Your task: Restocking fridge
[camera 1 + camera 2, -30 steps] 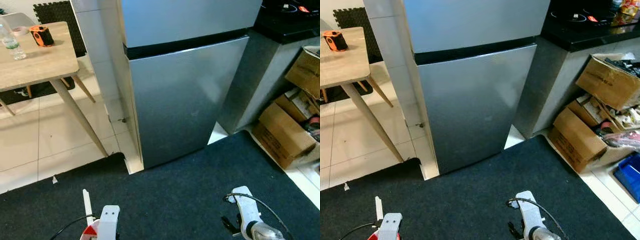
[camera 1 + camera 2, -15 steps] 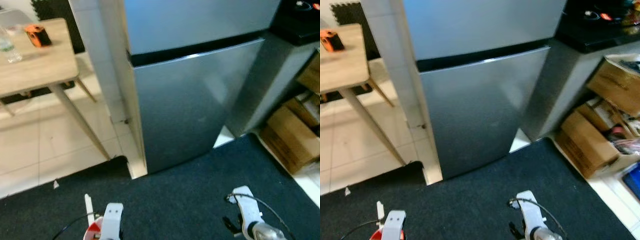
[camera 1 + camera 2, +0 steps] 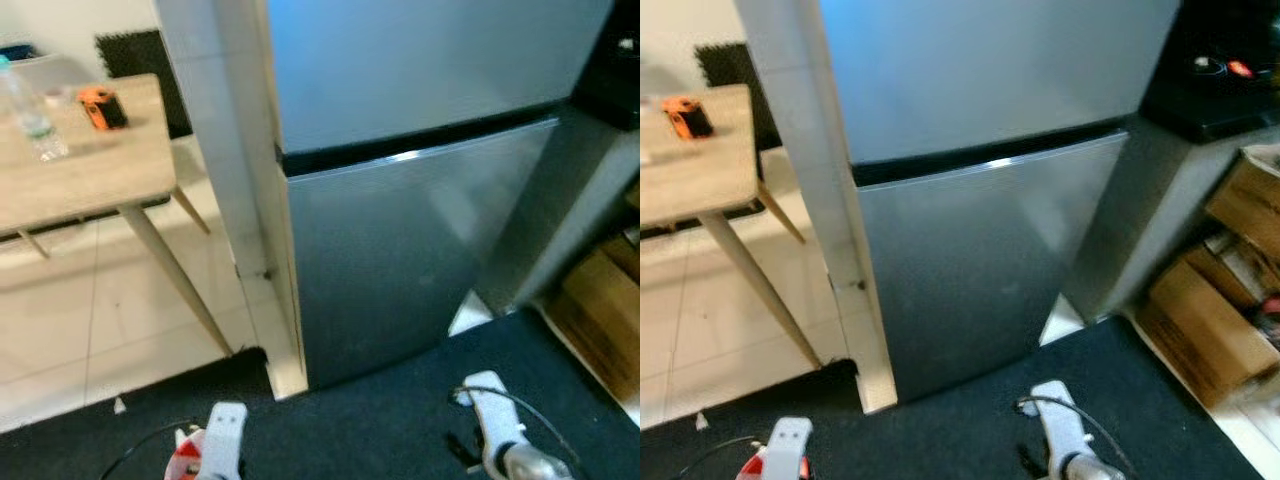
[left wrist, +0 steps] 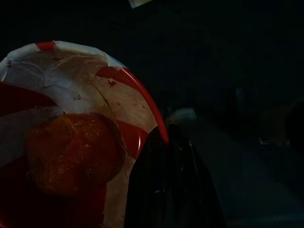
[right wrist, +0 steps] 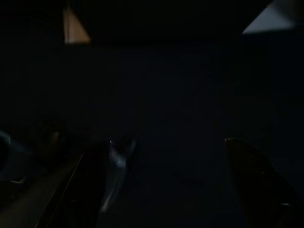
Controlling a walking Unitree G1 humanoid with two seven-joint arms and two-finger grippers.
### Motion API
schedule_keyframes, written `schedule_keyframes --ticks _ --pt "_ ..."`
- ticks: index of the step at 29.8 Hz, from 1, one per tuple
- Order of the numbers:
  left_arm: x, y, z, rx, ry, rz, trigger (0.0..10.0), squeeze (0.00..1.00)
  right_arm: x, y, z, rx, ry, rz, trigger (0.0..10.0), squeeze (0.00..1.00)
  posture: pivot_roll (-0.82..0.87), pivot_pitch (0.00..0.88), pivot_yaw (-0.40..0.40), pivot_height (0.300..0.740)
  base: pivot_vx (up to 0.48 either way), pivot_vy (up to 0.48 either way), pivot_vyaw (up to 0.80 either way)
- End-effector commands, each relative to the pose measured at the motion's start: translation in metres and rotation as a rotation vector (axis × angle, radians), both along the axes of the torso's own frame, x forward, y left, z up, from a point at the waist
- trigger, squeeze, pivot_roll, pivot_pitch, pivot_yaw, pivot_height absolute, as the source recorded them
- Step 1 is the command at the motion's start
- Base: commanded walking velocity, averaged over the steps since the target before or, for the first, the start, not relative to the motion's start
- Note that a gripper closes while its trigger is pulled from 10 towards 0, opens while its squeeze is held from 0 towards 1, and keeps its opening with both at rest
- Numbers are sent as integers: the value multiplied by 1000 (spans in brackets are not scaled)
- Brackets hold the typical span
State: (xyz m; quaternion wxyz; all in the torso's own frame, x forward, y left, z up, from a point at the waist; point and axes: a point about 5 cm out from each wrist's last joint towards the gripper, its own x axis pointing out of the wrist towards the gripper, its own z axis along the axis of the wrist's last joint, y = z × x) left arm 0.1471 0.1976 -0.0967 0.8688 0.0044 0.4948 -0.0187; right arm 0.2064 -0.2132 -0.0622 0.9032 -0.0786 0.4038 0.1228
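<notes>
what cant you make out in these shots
- Fridge inside: both doors are shut in the eye views.
- Right gripper: its wrist view is too dark to show its fingers.
- Orange food on the red-and-white plate: left wrist view, dim, kind unclear.
- Cardboard boxes: blurred, contents unreadable.

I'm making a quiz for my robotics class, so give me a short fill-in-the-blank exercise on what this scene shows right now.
1. Both doors of the silver fridge are ____.
2. The left gripper holds a red and white ____ by its rim.
3. The orange object sits on the wooden ____.
4. The robot stands on a dark ____.

Missing words: shut; plate; table; carpet
</notes>
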Motion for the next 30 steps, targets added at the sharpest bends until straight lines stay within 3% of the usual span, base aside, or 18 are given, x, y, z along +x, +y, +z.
schedule_keyframes --ticks 1,4,10,11,13,16,17,19,23,24,26,28,30 --pt "1 2 1 11 5 -22 10000 0 -2 4 -2 8 4 10 10000 0 -39 0 -9 740 0 -469 0" --pt "0 3 1 12 4 -11 10000 0 7 4 4 14 -37 21 10000 0 -40 2 -5 740 0 -434 0" --pt "1 5 1 15 -2 5 10000 0 32 9 23 73 -153 65 10000 0 -42 7 -4 740 0 0 0" --pt "0 5 1 16 1 5 10000 0 45 18 35 135 -213 153 10000 0 -42 7 -4 740 0 0 0" --pt "0 5 1 16 1 5 10000 0 45 18 35 135 -213 153 10000 0 -42 7 -4 740 0 0 0" --pt "-3 4 -1 14 7 5 10000 0 82 47 82 313 -396 433 10000 0 -45 16 -11 740 0 0 0" --pt "-3 4 -1 14 7 5 10000 0 82 47 82 313 -396 433 10000 0 -45 16 -11 740 0 0 0" --pt "-4 2 -1 10 11 5 10000 0 104 62 113 380 -492 533 10000 0 -44 20 -16 740 0 0 0" --pt "-5 2 -2 9 12 4 10000 0 111 66 123 398 -518 557 10000 0 -44 20 -16 740 0 0 0" --pt "-7 -1 -3 5 15 0 10000 0 129 79 155 359 -623 644 10000 0 -41 26 -23 740 0 0 775" --pt "-7 -1 -3 5 15 0 10000 0 129 79 155 359 -623 644 10000 0 -41 26 -23 740 0 0 775" --pt "-8 -1 -3 2 17 -2 10000 0 144 86 179 315 -699 670 10000 0 -35 33 -29 740 0 0 775" --pt "-8 -1 -3 2 17 -2 10000 0 144 86 179 315 -699 670 10000 0 -35 33 -29 740 0 0 775"
